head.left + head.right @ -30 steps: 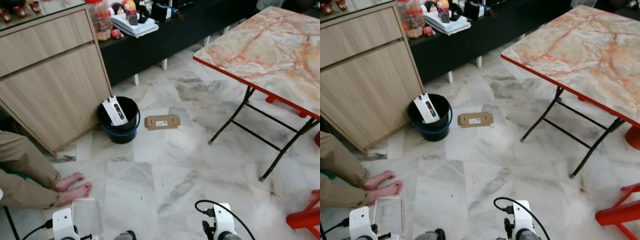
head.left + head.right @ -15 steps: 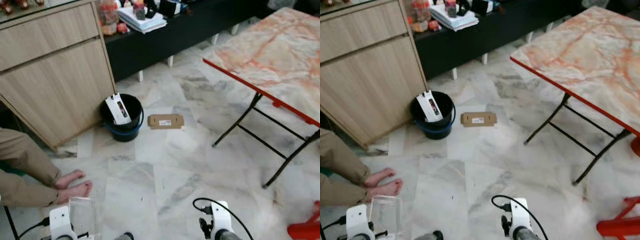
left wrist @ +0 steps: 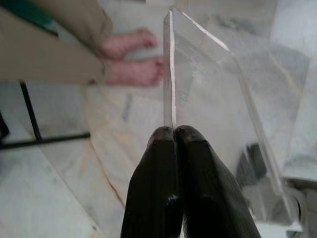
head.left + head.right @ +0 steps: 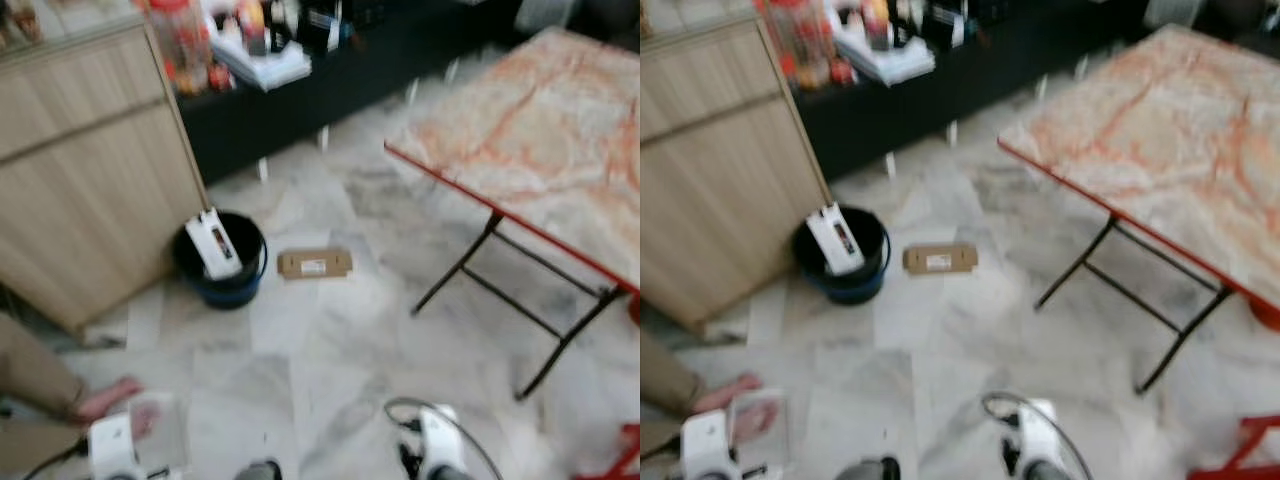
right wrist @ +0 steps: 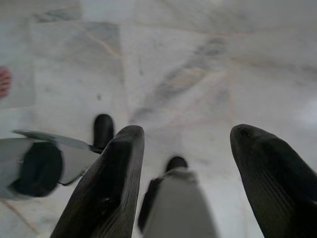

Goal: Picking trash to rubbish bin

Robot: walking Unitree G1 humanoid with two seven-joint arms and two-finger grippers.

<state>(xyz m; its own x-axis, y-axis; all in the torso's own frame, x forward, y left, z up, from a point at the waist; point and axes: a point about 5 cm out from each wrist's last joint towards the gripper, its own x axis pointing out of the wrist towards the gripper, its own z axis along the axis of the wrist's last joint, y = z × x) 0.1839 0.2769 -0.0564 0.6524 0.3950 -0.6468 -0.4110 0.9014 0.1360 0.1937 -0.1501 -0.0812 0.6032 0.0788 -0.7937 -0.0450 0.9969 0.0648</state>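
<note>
Marble floor tiles (image 4: 330,340), pale with grey veins, are spreading across the blurred head views. On the right, a folding table (image 4: 540,150) with an orange-veined top and red edge is standing on thin black legs; on the left sits a wooden cabinet (image 4: 90,170). A black rubbish bin (image 4: 218,262) is standing just before the cabinet, with a white box (image 4: 213,243) leaning upright in it. Just beside the bin, flattened brown cardboard (image 4: 314,264) is lying on the floor, its long axis running left to right. A person's bare feet (image 3: 133,59) are resting nearby. The left gripper (image 3: 174,130) is pinching a clear plastic container (image 3: 208,99) by its edge, the container extending away from the fingertips. The right gripper (image 5: 188,136) is hanging over the floor with fingers spread wide.
</note>
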